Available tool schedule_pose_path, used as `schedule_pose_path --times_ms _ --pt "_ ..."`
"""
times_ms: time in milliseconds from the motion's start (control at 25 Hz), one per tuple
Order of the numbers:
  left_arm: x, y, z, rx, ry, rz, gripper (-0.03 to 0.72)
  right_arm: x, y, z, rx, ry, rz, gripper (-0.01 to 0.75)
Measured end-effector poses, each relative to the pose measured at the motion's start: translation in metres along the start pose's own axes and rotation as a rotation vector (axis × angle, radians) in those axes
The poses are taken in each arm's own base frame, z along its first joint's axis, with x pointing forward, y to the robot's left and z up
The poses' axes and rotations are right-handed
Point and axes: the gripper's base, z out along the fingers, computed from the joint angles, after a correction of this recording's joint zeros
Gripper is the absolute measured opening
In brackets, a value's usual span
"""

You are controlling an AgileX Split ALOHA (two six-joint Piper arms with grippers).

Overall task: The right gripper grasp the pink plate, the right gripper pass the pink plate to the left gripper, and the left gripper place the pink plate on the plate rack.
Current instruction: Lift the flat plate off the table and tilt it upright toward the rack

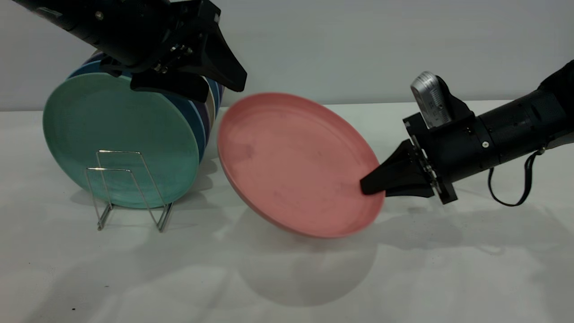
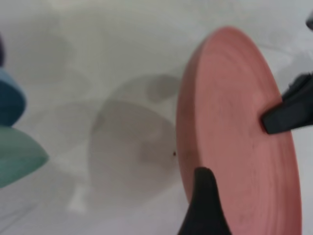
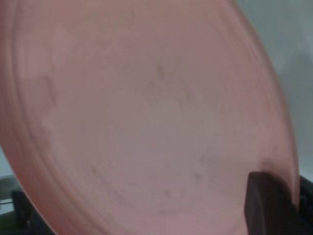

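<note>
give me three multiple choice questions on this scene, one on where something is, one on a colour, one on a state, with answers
1. Where is the pink plate?
A. slotted in the plate rack
B. lifted off the table, tilted, beside the rack
C. lying flat on the table

2. What colour is the front plate standing in the plate rack?
A. teal-green
B. yellow
C. white

3. What is the right end effector doing?
A. hanging open, away from any plate
B. gripping a rack wire
C. shut on the pink plate's rim

Answers:
1 B: the plate's shadow lies on the table below it, and it leans to the right of the rack.
2 A: the teal-green plate faces the exterior camera, with darker plates behind it.
3 C: its fingers clamp the rim; the left end effector is open above the rack, apart from the pink plate.
</note>
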Motion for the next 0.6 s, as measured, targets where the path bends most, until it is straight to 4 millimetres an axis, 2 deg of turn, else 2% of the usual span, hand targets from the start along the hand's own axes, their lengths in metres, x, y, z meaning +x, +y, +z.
schedule_pose_path --times_ms 360,600 --pt "-0.009 0.014 -0.009 0.012 0.035 -0.010 0.592 -0.002 0.005 0.000 -0.050 -0.028 -0.014 0.016" --pt "-0.004 0.022 0.009 0.034 0.064 -0.087 0.591 -0.003 0.011 0.006 -0.076 -0.035 -0.041 0.016"
